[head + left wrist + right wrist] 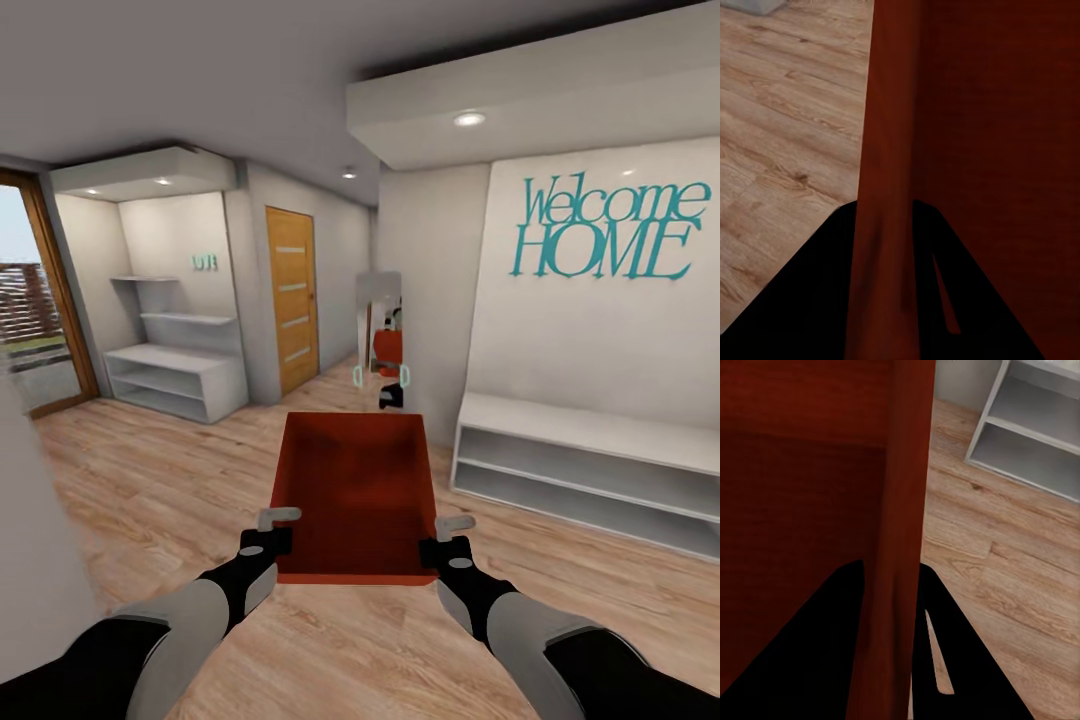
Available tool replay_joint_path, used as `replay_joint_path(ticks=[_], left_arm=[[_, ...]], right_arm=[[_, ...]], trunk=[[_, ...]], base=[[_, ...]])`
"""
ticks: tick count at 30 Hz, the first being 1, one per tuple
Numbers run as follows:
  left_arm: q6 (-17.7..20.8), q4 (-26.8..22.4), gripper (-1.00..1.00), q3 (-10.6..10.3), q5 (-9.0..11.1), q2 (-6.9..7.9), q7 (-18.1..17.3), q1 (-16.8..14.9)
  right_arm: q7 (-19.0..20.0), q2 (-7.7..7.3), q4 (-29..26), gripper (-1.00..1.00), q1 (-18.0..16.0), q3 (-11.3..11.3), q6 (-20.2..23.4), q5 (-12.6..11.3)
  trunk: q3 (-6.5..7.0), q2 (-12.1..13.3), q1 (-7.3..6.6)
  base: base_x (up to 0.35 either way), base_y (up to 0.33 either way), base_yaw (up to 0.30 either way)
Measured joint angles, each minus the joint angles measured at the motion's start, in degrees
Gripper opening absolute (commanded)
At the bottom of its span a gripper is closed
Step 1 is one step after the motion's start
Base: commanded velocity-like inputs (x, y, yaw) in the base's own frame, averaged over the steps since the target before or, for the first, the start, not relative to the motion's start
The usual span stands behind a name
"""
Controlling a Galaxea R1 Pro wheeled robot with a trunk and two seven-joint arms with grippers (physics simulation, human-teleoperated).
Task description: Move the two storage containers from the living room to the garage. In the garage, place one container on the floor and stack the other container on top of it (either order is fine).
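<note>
An orange-red storage container [355, 490], open-topped, hangs level in front of me above pale wood-plank flooring. My left gripper [280, 530] is shut on its left wall near the near corner, and my right gripper [440, 535] is shut on its right wall. In the left wrist view the thin red wall [889, 150] runs between the two black fingers of the left gripper [885, 217]. The right wrist view has the same wall grip: container wall [904, 472], right gripper [891, 574]. A second container and the garage are out of view.
This is a hallway. A low white bench shelf [590, 450] stands at the right under a teal "Welcome HOME" sign [605, 230]. White shelving [175, 380] fills the left alcove beside a honey-brown door [290, 295]. A mirror [380, 330] stands straight ahead. A glass door [30, 300] is far left.
</note>
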Motion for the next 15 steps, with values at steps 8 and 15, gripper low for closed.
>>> replay_joint_path(ticks=[8, 15], left_arm=[[-0.21, 0.18, -1.0, 0.09, -0.02, -0.02, 0.03, -0.01], [-0.28, 0.16, -1.0, 0.06, -0.02, -0.03, 0.05, 0.0]], right_arm=[[-0.05, 0.01, -0.01, -1.0, 0.0, 0.03, 0.02, 0.06], [-0.08, 0.01, -0.01, -1.0, 0.0, -0.01, -0.06, 0.11]], trunk=[[0.0, 0.0, 0.0], [0.0, 0.0, 0.0]], base=[[0.323, 0.0, 0.0], [0.322, 0.0, 0.0]])
